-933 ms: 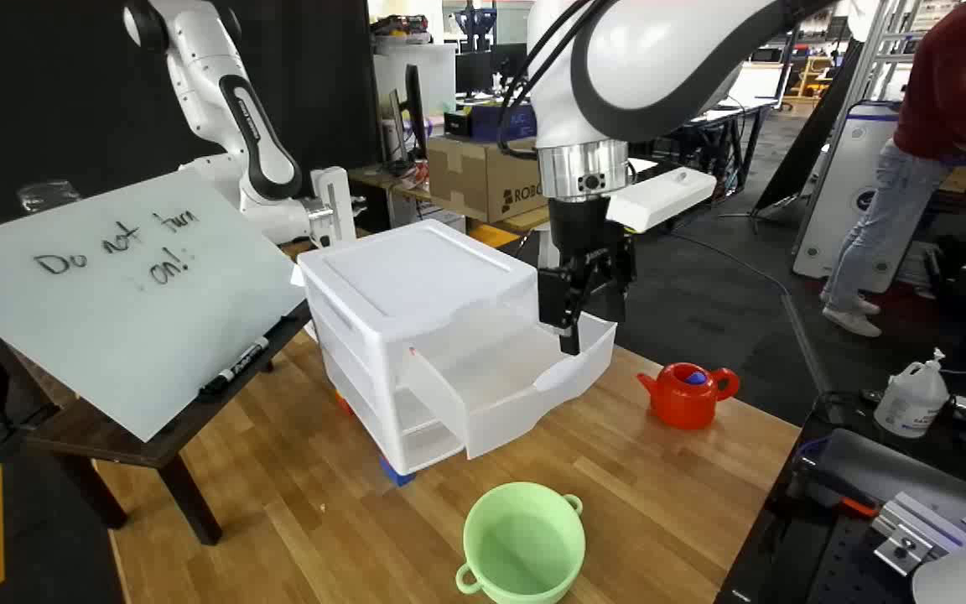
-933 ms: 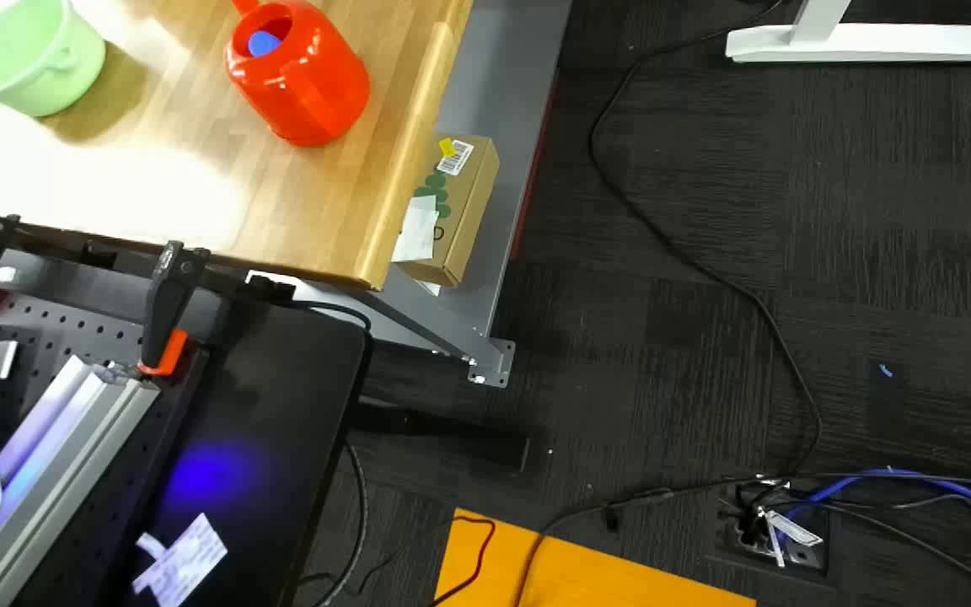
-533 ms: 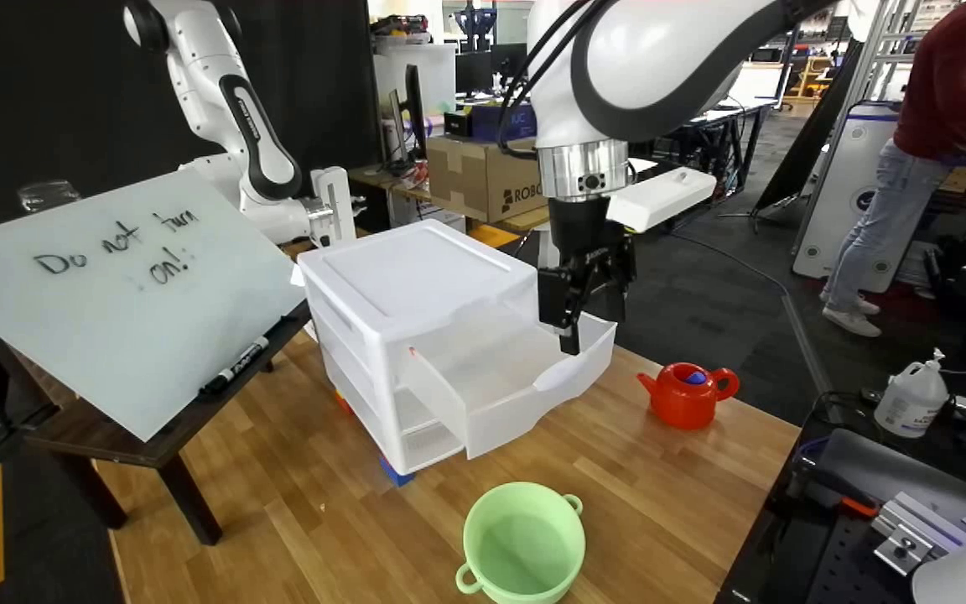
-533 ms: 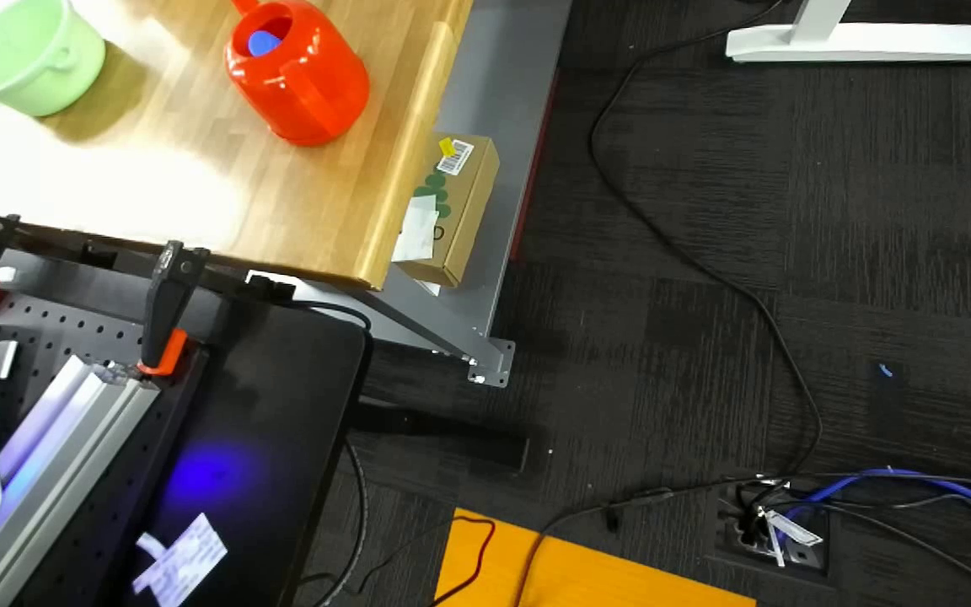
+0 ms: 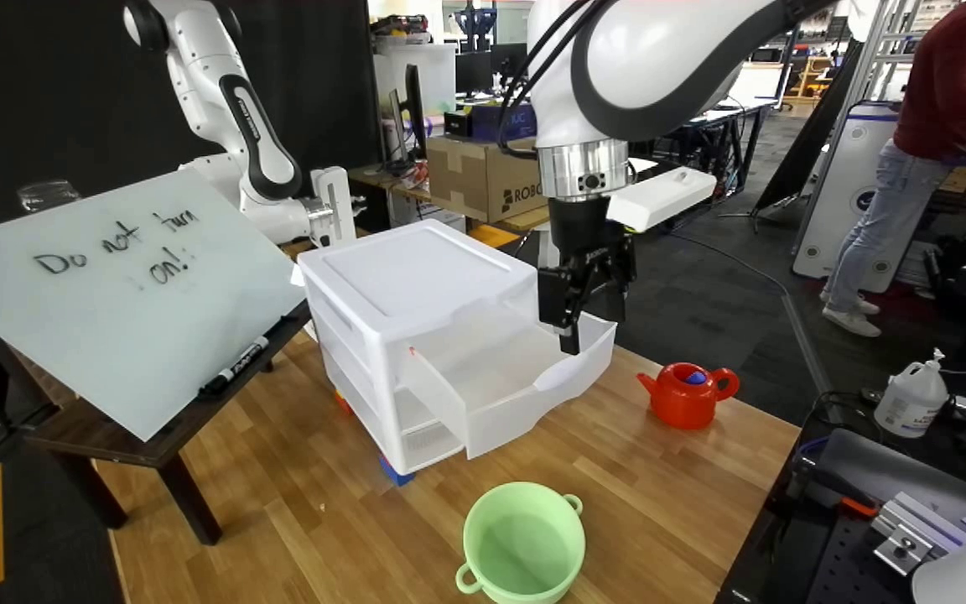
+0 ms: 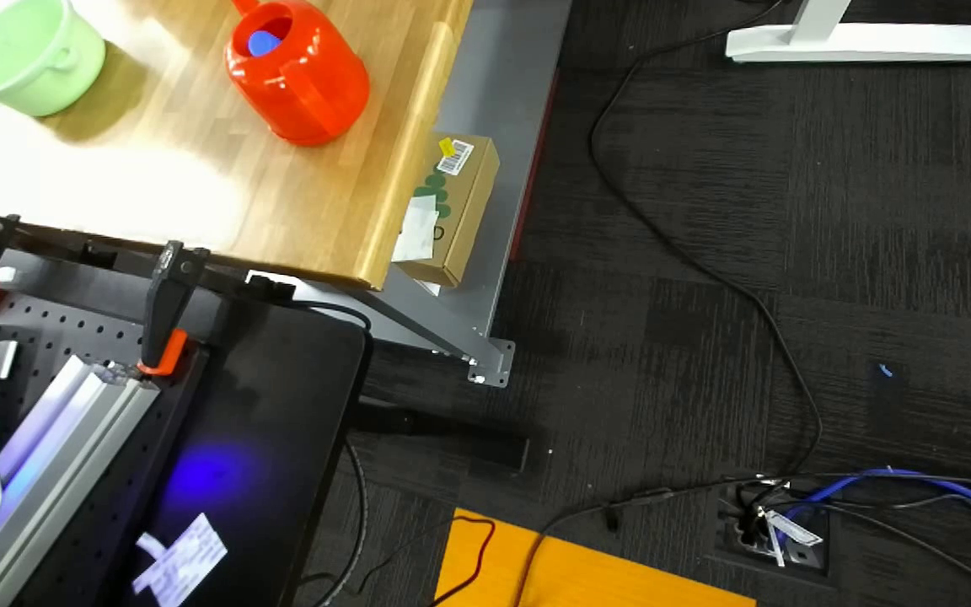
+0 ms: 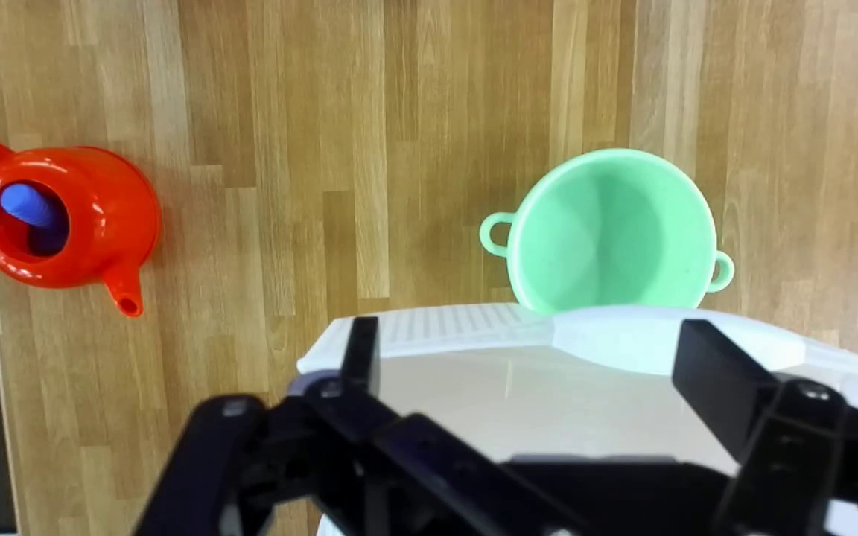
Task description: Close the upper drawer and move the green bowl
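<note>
The upper drawer (image 5: 504, 419) is pulled well out of the white plastic cabinet (image 5: 424, 273) in an exterior view. It is bare inside, and its front rim (image 7: 623, 339) shows in the wrist view. My gripper (image 5: 592, 325) points down over the drawer's open end. In the wrist view the gripper (image 7: 528, 339) is open, its fingers wide apart with nothing between them. Whether a fingertip touches the drawer I cannot tell. The green bowl (image 5: 525, 541) stands upright on the table in front of the drawer. The bowl also shows in an exterior view (image 6: 34, 59) and the wrist view (image 7: 611, 231).
A red teapot (image 5: 688, 398) with a blue thing inside stands near the table edge, right of the drawer. A whiteboard (image 5: 127, 289) leans on a dark stool left of the cabinet. Another robot arm (image 5: 257, 143) stands behind. Clamps (image 6: 169, 303) sit at the table's edge.
</note>
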Controlling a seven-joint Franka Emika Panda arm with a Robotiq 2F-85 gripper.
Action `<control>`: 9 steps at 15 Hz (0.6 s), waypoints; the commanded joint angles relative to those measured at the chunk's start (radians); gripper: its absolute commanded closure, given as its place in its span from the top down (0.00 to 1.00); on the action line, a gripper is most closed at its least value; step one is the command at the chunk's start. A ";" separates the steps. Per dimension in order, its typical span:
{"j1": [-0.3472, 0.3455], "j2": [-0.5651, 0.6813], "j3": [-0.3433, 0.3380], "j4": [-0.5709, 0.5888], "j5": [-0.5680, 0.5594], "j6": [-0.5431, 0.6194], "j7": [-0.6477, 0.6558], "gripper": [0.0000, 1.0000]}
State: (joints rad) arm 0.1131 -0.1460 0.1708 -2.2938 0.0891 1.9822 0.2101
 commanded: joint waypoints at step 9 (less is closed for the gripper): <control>0.009 -0.041 -0.006 -0.071 0.009 0.027 0.006 1.00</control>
State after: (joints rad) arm 0.1143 -0.1538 0.1706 -2.3193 0.0893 1.9823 0.2101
